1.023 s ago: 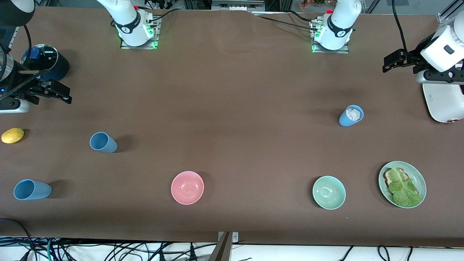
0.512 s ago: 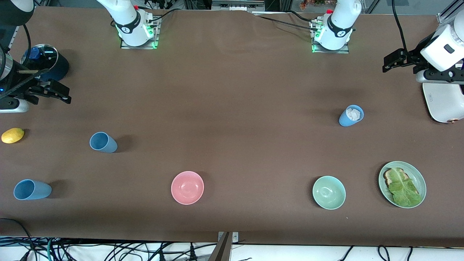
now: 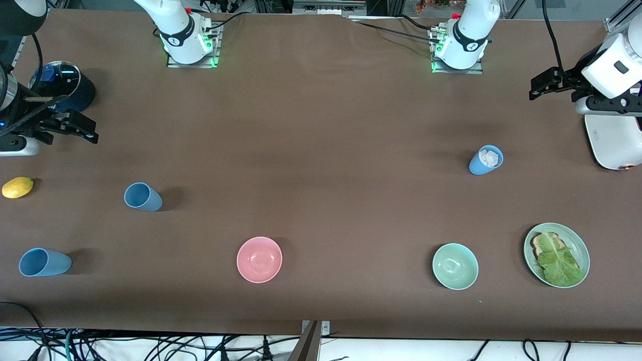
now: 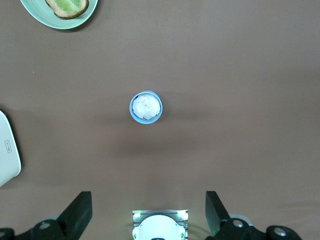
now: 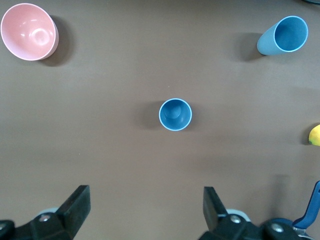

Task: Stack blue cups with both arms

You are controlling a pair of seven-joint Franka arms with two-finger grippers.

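Table (image 3: pixel 321 125): cups (image 3: pixel 143 196) apart from end effectors (image 3: pixel 80 128)

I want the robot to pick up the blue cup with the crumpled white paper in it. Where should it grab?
Probably by the rim and upper wall, coming straight down. The blue cup with paper stands upright with its mouth up, and the open left hand hangs high above the table near it. One finger outside, one just inside the rim, beside the paper.

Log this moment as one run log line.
left gripper open over table | right gripper open over table | three blue cups apart, unstacked
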